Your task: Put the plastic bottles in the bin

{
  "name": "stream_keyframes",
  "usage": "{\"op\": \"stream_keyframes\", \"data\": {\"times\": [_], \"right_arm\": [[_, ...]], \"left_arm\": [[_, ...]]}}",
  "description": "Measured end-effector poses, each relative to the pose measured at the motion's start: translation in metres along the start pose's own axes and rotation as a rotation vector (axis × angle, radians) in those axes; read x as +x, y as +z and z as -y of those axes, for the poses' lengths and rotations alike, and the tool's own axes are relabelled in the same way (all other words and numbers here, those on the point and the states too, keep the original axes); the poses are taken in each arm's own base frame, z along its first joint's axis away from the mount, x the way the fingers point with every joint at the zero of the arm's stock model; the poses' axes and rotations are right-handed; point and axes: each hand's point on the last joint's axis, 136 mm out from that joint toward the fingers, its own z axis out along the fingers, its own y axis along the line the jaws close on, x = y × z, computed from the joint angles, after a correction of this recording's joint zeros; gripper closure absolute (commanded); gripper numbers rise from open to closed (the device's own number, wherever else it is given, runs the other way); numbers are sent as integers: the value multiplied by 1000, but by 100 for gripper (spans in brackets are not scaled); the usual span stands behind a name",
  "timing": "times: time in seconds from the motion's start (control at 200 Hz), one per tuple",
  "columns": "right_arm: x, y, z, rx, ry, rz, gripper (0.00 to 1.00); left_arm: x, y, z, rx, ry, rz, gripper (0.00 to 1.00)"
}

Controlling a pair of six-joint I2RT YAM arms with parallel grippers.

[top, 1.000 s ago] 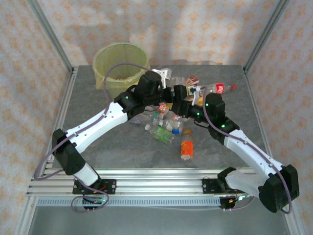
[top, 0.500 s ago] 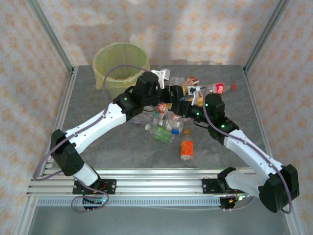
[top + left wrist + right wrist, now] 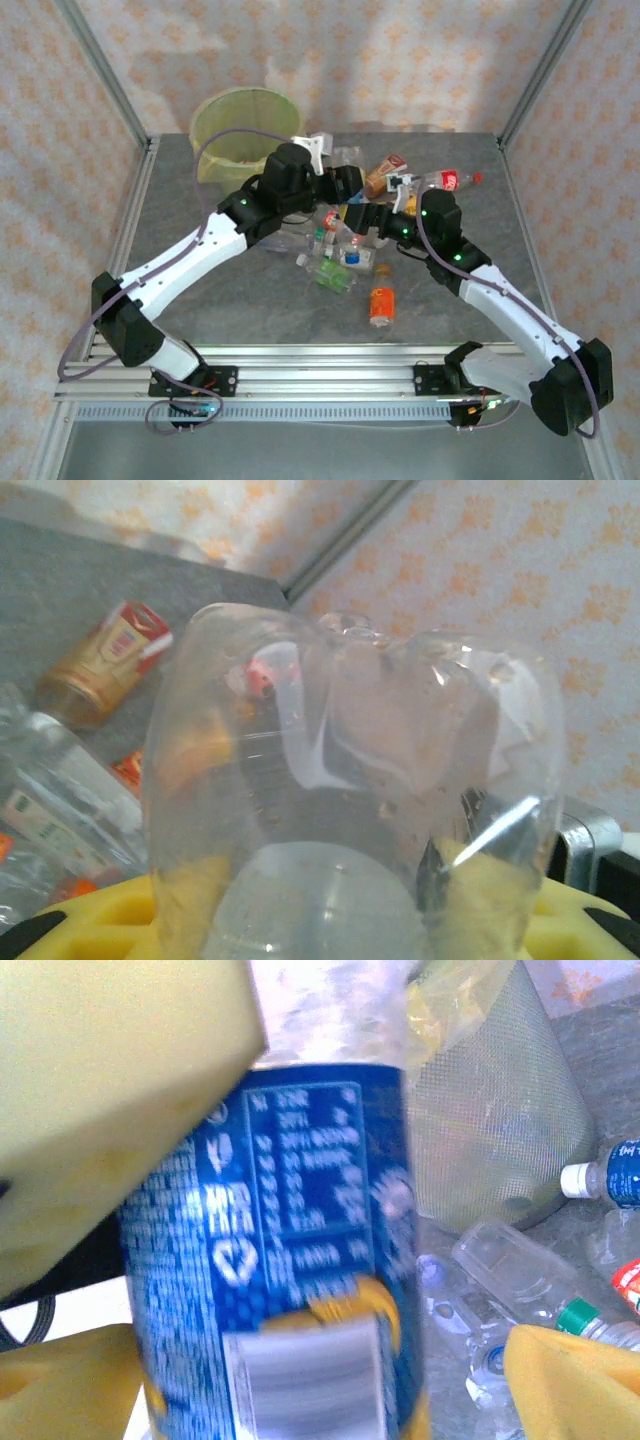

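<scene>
Left hand (image 3: 340, 186) grips clear bottle (image 3: 350, 770) near bin (image 3: 206, 140).

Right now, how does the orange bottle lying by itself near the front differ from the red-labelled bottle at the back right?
The orange bottle is short, stubby and orange; the red-labelled bottle is longer, slimmer and clear, with a red cap. The orange bottle lies alone toward the front; the red-labelled bottle lies farther back on the right. Both lie on their sides on the table, outside the bin.
</scene>
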Motion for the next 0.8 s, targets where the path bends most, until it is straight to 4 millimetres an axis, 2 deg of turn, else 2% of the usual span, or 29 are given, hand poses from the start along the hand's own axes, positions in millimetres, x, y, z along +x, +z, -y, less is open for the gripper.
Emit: {"op": "stream_keyframes", "data": {"times": [0.16,0.265,0.35,0.47,0.555,0.646,0.706,0.801], "right_arm": [[-3,-7,-2,21,-7,14,1],[-6,-14,-3,41,-20,24,1],[-8,-21,-4,61,-33,39,1],[-9,-28,1,112,-35,55,1],[-9,-32,14,189,-22,62,1],[-9,-39,34,314,1,66,1],[-9,-45,49,406,18,70,1],[-6,-54,73,554,46,61,1]], "left_arm": [[-25,-14,-13,-64,34,72,68],[-51,-25,-18,-99,60,125,68],[-84,-42,-14,-117,92,195,68],[-141,-79,4,-116,154,339,68],[-178,-106,13,-129,196,438,68],[-209,-127,12,-163,235,514,68],[-227,-134,5,-202,260,548,68],[-248,-134,-20,-289,290,565,68]]}}
